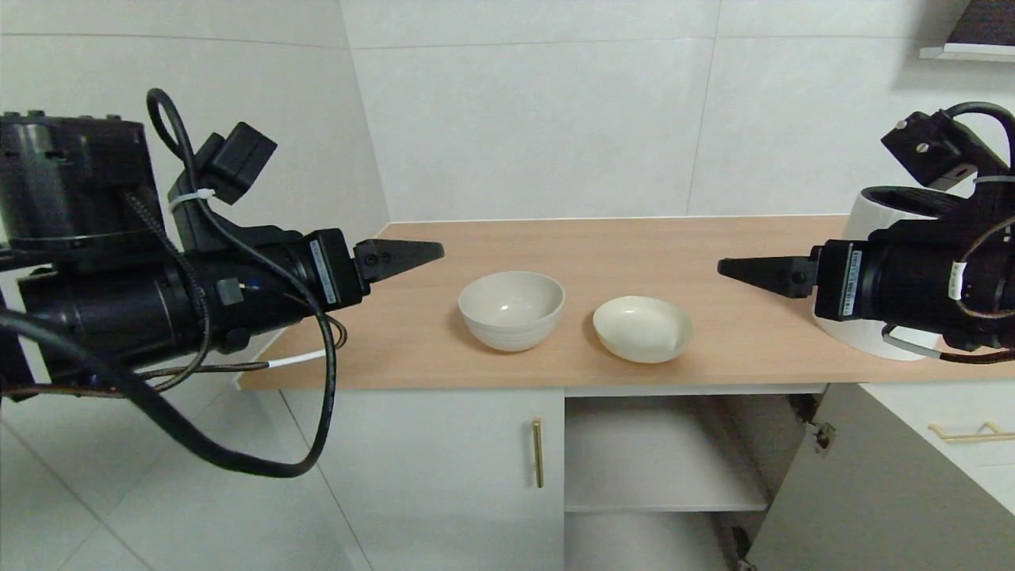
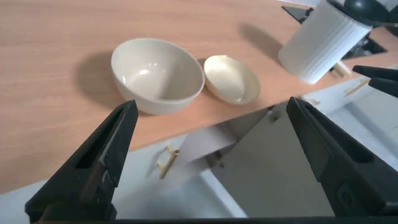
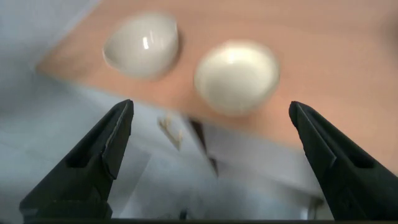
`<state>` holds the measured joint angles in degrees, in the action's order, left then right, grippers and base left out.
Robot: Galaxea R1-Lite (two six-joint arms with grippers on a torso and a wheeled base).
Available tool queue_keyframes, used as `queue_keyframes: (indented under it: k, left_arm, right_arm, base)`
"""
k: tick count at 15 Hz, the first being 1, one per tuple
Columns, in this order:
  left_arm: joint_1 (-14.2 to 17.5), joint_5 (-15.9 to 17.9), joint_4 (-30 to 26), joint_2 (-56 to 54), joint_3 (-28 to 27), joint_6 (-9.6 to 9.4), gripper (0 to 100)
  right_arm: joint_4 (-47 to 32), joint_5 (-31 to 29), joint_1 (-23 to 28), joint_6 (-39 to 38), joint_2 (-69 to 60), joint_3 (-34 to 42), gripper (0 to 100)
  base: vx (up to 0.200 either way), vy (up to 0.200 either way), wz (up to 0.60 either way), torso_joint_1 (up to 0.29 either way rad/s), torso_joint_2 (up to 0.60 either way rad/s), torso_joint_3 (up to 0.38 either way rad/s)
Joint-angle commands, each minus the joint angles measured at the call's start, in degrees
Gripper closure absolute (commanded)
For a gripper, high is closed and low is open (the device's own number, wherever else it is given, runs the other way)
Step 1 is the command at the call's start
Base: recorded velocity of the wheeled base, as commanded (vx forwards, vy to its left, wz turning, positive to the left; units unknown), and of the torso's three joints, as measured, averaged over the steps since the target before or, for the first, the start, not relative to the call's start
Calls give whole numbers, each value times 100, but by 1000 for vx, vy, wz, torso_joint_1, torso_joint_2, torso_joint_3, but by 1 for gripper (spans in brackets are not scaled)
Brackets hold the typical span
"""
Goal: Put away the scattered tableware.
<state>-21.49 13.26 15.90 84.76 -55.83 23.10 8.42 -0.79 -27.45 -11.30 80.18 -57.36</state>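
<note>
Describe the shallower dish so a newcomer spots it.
On the wooden countertop above the open cabinet, two pale dishes sit near the front edge. The shallow dish is the one nearer the white ribbed container, flatter and yellower than the deep bowl.

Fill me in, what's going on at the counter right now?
Nothing is picked up yet. The left gripper and right gripper hover at either side of the two dishes, jaws open on both. A deep bowl and a shallow dish sit side by side near the front edge of the counter. Below them one cabinet door stands open onto a shelf.
</note>
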Motion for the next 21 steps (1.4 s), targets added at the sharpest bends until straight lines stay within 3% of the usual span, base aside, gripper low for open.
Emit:
queue_keyframes:
  k: [1, 4, 5, 6, 8, 10, 16, 19, 21]
  left_arm:
    - [49, -17, -359, 498, -525, 283, 0]
    - [57, -263, -368, 875, -639, 722, 0]
    - [49, -386, -377, 955, -701, 784, 0]
    - [40, -746, -377, 1165, -842, 942, 0]
    - [-127, -1238, -377, 1464, -947, 977, 0]
    - [-233, -1476, -368, 1702, -956, 977, 0]
    - [-241, -1537, -104, 2616, -1114, 1012, 0]
    - [-241, -1528, 63, 2853, -1237, 1197, 0]
    - [-241, -1502, 71, 2923, -1246, 1197, 0]
  right_arm:
    - [80, 0, 117, 23, 244, 23, 0]
    - [63, -316, 144, -4, 534, -294, 0]
    - [1, -466, 144, -21, 613, -373, 0]
    - [-192, -721, 144, -162, 789, -575, 0]
    - [-473, -765, 144, -610, 1061, -935, 0]
    - [-561, -765, 161, -707, 1237, -1014, 0]
    - [-535, -773, 188, -716, 1387, -1006, 0]
    - [-535, -773, 188, -724, 1378, -1006, 0]
    - [-535, -773, 188, -724, 1378, -997, 0]
  base:
    - [0, 0, 0, 85, -198, -115]
    - [0, 0, 0, 29, -57, -36]
    - [0, 0, 0, 0, 0, 0]
    - [0, 0, 0, 0, 0, 0]
    - [0, 0, 0, 0, 0, 0]
    - [0, 0, 0, 0, 0, 0]
    - [0, 0, 0, 0, 0, 0]
    - [0, 0, 0, 0, 0, 0]
    - [0, 0, 0, 0, 0, 0]
